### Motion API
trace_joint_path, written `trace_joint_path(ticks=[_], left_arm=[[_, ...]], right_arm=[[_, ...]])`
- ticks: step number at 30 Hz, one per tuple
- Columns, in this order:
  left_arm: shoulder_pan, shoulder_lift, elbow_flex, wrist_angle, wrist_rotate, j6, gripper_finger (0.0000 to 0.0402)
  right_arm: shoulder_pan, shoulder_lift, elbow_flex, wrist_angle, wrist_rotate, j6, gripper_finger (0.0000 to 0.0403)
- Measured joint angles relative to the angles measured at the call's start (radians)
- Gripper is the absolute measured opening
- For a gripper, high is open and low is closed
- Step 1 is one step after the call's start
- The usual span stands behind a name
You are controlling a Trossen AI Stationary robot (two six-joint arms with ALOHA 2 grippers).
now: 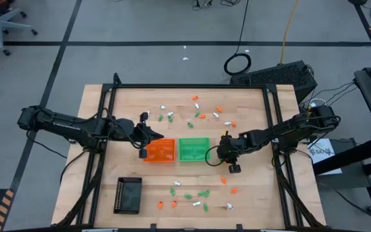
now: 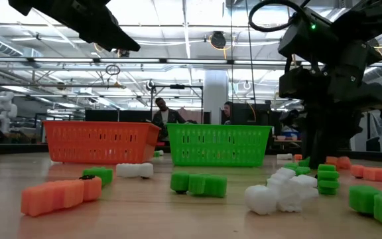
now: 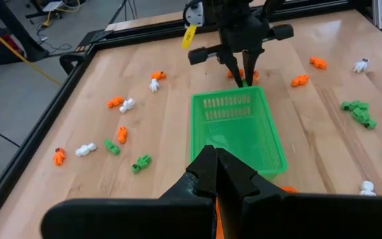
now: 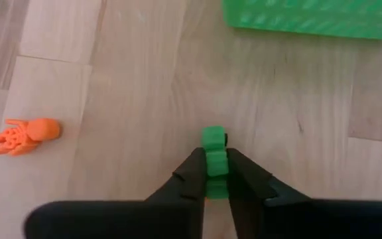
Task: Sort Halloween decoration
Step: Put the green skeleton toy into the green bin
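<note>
Right pincer (image 4: 215,174) around blocky green trinket (image 4: 212,159)

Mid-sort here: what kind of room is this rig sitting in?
Probably a large open robotics lab or workshop: exposed ceiling beams with strip lights, seated people at dark monitors behind the table, and a grey floor marked with black tape lines.

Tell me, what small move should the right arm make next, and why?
Probably lift and carry toward the green mesh basket: the right gripper is pinched on a small green plastic trinket at the wooden table, beside that matching basket.
</note>
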Motion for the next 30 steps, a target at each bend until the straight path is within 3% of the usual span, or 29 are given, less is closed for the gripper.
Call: trace_joint_path(ticks=[4, 23, 30], left_arm=[[0.000, 0.000, 0.000, 0.000, 0.000, 0.000, 0.0001], [0.000, 0.000, 0.001, -0.001, 0.000, -0.001, 0.0001], [0.000, 0.000, 0.001, -0.001, 0.000, -0.001, 0.0001]], right_arm=[[0.000, 0.000, 0.000, -0.001, -0.002, 0.001, 0.0010], [0.002, 0.000, 0.038, -0.028, -0.044, 0.027, 0.0005], [0.001, 0.000, 0.107, -0.149, -0.040, 0.027, 0.0004]])
